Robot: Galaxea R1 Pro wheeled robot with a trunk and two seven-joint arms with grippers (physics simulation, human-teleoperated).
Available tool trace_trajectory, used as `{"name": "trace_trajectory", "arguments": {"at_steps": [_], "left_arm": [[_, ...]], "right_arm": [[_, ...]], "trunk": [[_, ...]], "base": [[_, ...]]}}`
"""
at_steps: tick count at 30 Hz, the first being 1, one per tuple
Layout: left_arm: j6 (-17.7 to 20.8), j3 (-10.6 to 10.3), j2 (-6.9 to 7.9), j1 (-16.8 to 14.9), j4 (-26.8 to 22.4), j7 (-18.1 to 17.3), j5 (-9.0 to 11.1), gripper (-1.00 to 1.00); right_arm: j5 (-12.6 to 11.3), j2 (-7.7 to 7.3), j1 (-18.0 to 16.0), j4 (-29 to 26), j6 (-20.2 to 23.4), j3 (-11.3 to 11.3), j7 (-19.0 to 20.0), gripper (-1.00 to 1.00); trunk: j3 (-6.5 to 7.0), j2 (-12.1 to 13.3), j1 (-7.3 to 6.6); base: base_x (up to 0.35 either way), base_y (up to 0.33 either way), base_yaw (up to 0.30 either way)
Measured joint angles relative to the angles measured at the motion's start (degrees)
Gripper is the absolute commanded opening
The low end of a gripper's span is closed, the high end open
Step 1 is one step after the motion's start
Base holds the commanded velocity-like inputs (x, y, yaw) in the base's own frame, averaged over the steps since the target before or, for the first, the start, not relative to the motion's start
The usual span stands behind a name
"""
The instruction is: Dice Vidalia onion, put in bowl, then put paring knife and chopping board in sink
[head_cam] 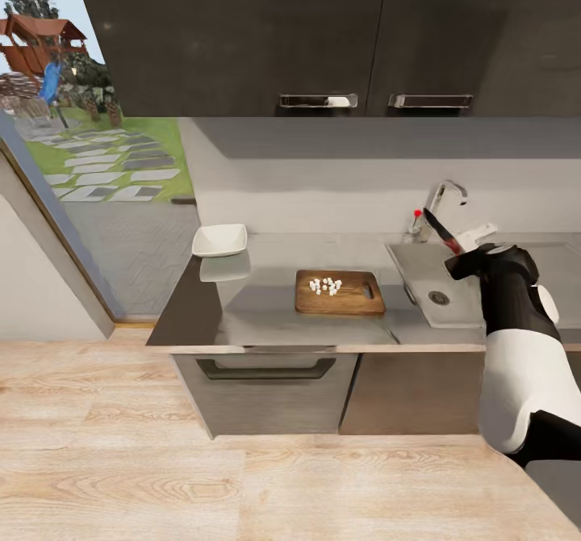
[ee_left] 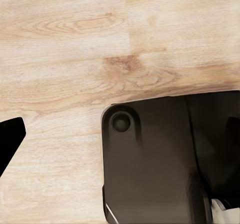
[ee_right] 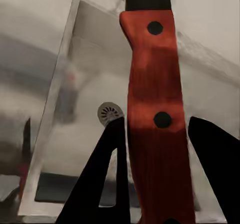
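Red-handled paring knife (ee_right: 155,119) sits clamped in the right gripper (head_cam: 461,263) over the sink (head_cam: 432,283). Diced onion (head_cam: 326,285) sits on the chopping board (head_cam: 340,293), bowl (head_cam: 219,240) at 10 o'clock. Dropping the knife now risks skipping the onion transfer.

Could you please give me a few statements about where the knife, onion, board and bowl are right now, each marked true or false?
1. The right gripper holds the knife above the sink. True.
2. The diced onion is already in the bowl. False: it lies on the chopping board.
3. The bowl sits on the countertop, apart from the board. True.
4. The chopping board lies in the sink. False: it is on the countertop beside it.
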Motion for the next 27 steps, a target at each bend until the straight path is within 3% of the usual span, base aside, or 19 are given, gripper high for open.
{"name": "trace_trajectory", "arguments": {"at_steps": [2,4,7,11,18,27], "left_arm": [[0.0,-0.02,-0.03,0.0,0.15,-0.03,0.0,1.0],[0.02,-0.13,-0.44,-0.01,0.36,-0.15,-0.14,1.0],[0.12,-0.17,-1.08,-0.04,0.98,-0.22,-0.21,1.0],[0.24,-0.18,-1.24,-0.21,1.53,-0.19,-0.28,1.0],[0.56,-0.19,-1.89,-0.26,3.42,-0.21,-0.29,1.0],[0.61,-0.18,-1.94,-0.28,4.66,-0.18,-0.2,1.0]], "right_arm": [[-3.28,-0.07,0.01,0.3,-0.07,-5.46,1.77,-1.0],[-5.55,-0.08,0.01,0.86,-0.22,-7.69,2.31,-1.0],[-6.44,-0.19,0.01,2.93,-0.45,-10.08,2.38,-1.0],[-6.66,-0.12,0.02,4.48,-3.1,-15.84,2.47,-1.0],[-6.59,0.0,0.02,12.92,-11.64,-17.77,2.46,-1.0],[-6.48,0.04,0.02,15.42,-14.1,-17.78,2.26,-1.0]], "trunk": [[0.0,0.0,0.0],[0.0,0.0,0.0],[0.0,0.0,0.0],[0.0,0.0,0.0],[0.0,0.0,0.0],[0.0,0.0,0.0]], "base": [[0.0,0.0,0.0],[0.0,0.0,0.0],[0.0,0.0,0.0],[0.0,0.0,0.0],[0.0,0.0,0.0],[0.0,0.0,0.0]]}}
